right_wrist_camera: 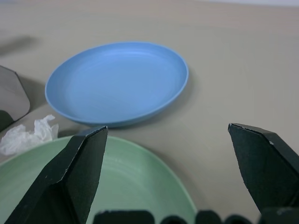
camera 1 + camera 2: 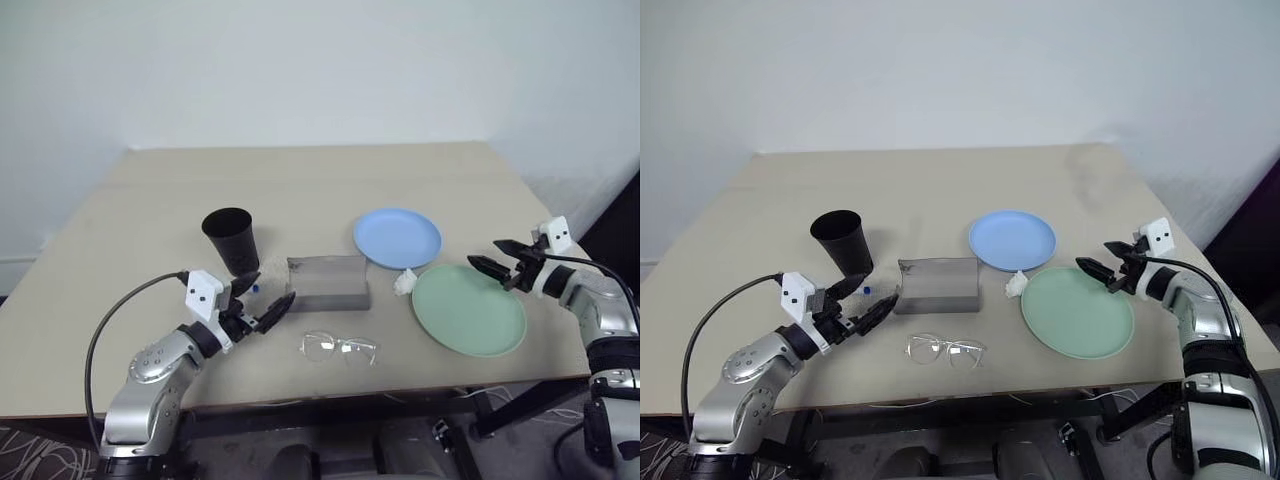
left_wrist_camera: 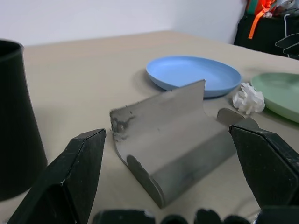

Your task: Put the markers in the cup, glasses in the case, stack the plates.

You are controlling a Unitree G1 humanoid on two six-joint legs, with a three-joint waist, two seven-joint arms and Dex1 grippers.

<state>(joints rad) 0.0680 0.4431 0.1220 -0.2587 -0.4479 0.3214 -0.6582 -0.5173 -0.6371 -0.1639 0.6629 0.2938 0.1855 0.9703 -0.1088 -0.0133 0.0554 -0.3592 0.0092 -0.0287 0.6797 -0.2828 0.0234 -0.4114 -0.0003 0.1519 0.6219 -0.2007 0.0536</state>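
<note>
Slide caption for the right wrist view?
Open right gripper hovers above the green plate, facing the blue plate.

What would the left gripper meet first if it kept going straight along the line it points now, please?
Most likely the open grey case: the left gripper, fingers spread, points straight at it, with bare table between them.

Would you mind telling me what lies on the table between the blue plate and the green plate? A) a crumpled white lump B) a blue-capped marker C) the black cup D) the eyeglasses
A: a small crumpled white lump sits right at the gap between the blue plate and the green plate, beside their near rims.
</note>
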